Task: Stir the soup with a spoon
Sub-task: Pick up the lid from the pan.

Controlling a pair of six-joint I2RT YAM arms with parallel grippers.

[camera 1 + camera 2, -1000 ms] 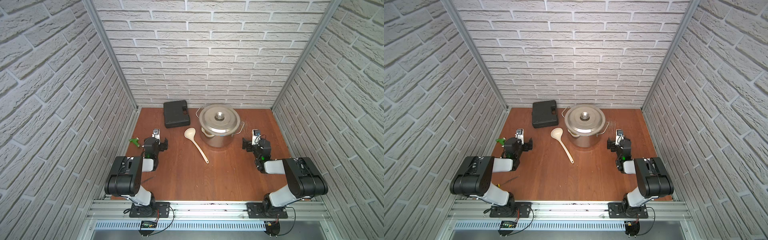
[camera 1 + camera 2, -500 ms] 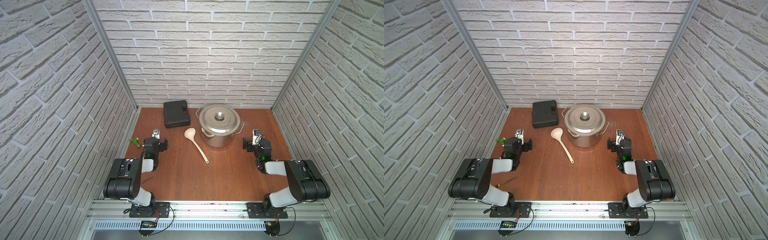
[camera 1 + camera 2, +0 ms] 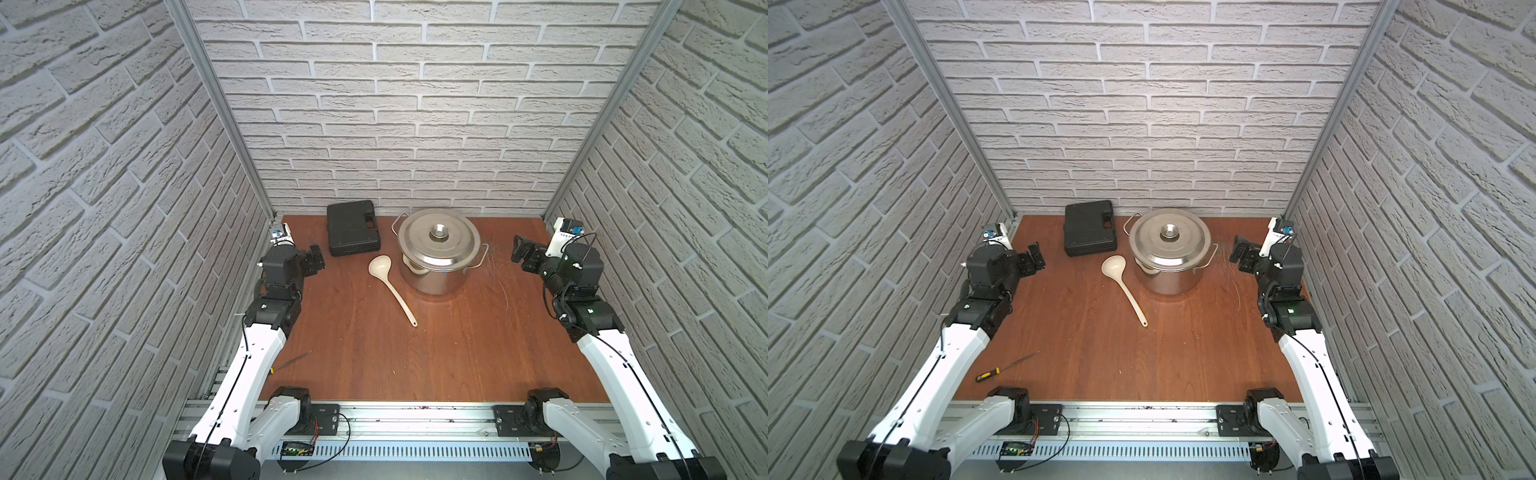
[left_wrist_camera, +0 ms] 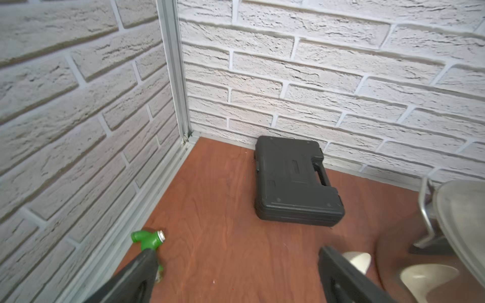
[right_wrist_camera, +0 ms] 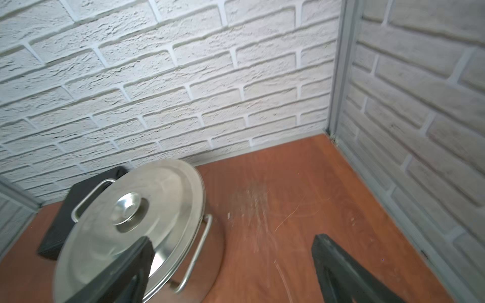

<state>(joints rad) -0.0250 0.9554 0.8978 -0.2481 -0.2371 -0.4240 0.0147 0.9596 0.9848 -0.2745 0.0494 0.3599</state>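
While the left gripper (image 3: pixel 316 259) and right gripper (image 3: pixel 523 255) both hang empty with jaws spread wide, the spoon (image 3: pixel 390 286) lies at frame centre, just left of the lidded pot (image 3: pixel 436 278), probably light, stiff and slick, best pinched mid-handle.

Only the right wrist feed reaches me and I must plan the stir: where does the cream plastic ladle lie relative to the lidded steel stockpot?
Observer: The cream plastic ladle lies flat on the brown wooden table, close beside the lidded stainless-steel stockpot, on the robot's left of it, bowl at the far end.
Operator: Is the left tool near it?
Observer: The left tool hangs open and empty, apart from the ladle, further out on that side.
Operator: Anything else over there?
Observer: A thin yellow-handled screwdriver lies near the table's front edge, on the robot's left.
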